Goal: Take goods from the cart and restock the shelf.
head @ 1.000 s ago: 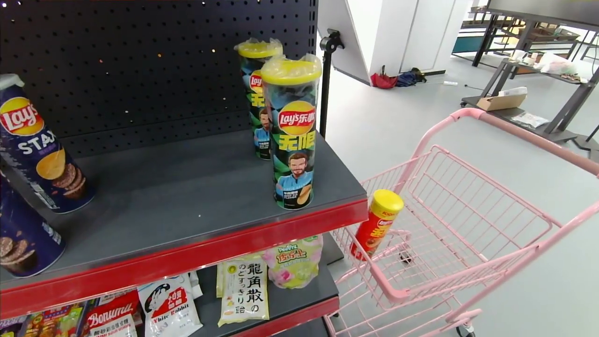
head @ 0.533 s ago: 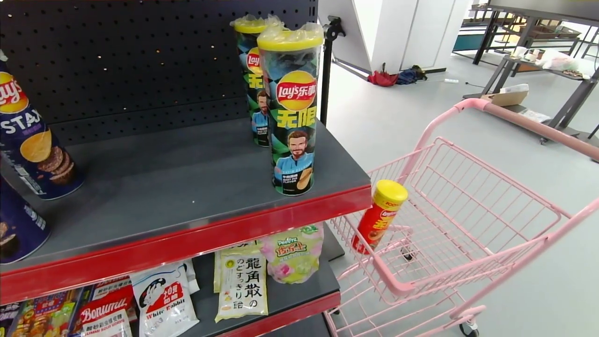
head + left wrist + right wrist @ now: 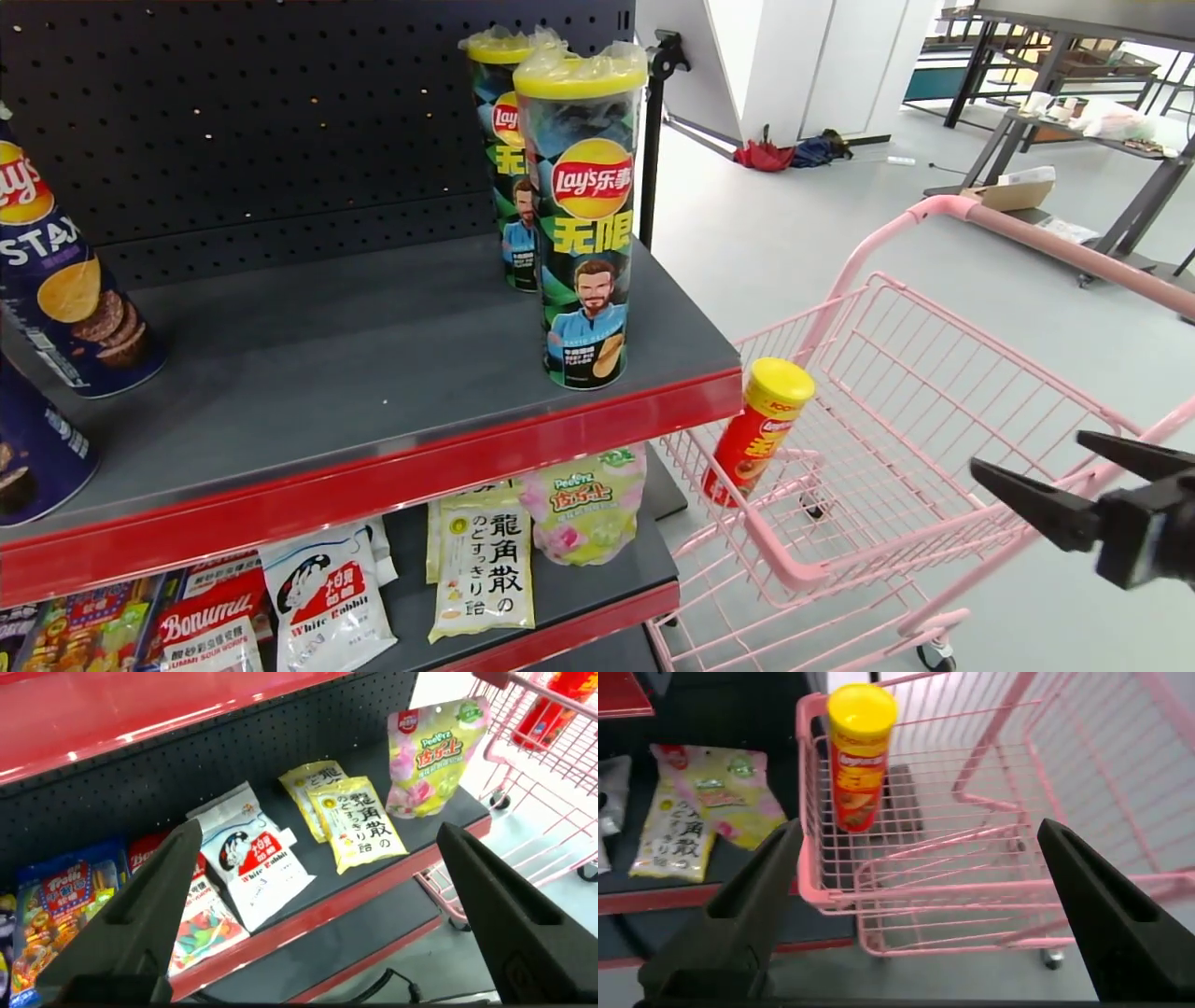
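A red chip can with a yellow lid point(image 3: 758, 431) leans in the near corner of the pink cart point(image 3: 920, 233), beside the shelf; the right wrist view looks down on that can point(image 3: 855, 756). My right gripper point(image 3: 1027, 471) hangs open at the cart's right side, over its rim point(image 3: 906, 896), well short of the can. On the upper shelf point(image 3: 373, 364) two tall green chip cans point(image 3: 583, 215) stand at the right end. My left gripper point(image 3: 318, 896) is open, held low before the lower shelf's snack bags point(image 3: 350, 812).
Dark blue chip cans point(image 3: 56, 271) stand at the upper shelf's left end. Snack bags point(image 3: 481, 560) fill the lower shelf. A black stand pole point(image 3: 651, 140) rises between shelf and cart. Tables point(image 3: 1064, 112) sit far behind on open grey floor.
The head view shifted a little a second ago and has since held steady. My right gripper has come into the head view at the cart's right side. The cans have not moved.
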### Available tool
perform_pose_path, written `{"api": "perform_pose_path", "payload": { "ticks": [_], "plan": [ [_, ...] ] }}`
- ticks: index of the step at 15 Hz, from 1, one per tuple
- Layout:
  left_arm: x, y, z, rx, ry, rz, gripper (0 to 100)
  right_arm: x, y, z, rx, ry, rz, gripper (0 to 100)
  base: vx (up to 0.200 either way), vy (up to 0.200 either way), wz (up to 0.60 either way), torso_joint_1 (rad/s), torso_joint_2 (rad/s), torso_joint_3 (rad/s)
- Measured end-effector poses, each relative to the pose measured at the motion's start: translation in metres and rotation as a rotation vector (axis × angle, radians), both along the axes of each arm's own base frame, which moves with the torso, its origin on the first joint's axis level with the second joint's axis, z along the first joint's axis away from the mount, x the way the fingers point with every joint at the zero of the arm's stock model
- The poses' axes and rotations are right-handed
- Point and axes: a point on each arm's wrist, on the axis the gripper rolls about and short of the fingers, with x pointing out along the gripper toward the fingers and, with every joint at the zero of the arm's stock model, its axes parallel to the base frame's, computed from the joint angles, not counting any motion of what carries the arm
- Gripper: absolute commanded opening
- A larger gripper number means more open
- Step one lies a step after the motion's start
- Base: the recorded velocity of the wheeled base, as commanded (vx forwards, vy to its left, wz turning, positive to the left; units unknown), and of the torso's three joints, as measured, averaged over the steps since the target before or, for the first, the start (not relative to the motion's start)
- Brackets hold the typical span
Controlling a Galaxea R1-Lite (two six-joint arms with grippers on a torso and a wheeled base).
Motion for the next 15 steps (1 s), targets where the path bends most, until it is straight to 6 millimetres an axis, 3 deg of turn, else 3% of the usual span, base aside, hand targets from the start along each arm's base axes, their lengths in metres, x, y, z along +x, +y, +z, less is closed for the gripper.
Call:
{"api": "perform_pose_path", "payload": {
  "ticks": [4, 7, 12, 15],
  "plan": [
    [0.002, 0.000, 0.003, -0.002, 0.018, -0.002, 100, 0.075, 0.023, -0.019, 0.106, 0.040, 0.073, 100, 0.000, 0.000, 0.00, 0.000, 0.00, 0.000],
    [0.005, 0.000, 0.002, -0.002, 0.049, -0.003, 100, 0.118, 0.037, -0.043, 0.137, 0.028, 0.096, 100, 0.000, 0.000, 0.00, 0.000, 0.00, 0.000],
    [0.007, 0.000, 0.000, 0.005, 0.069, 0.005, 100, 0.150, 0.048, -0.078, 0.155, 0.100, 0.096, 100, 0.000, 0.000, 0.00, 0.000, 0.00, 0.000],
    [0.007, 0.000, 0.001, 0.006, 0.068, 0.006, 100, 0.164, 0.052, -0.086, 0.161, 0.112, 0.095, 100, 0.000, 0.000, 0.00, 0.000, 0.00, 0.000]
  ]
}}
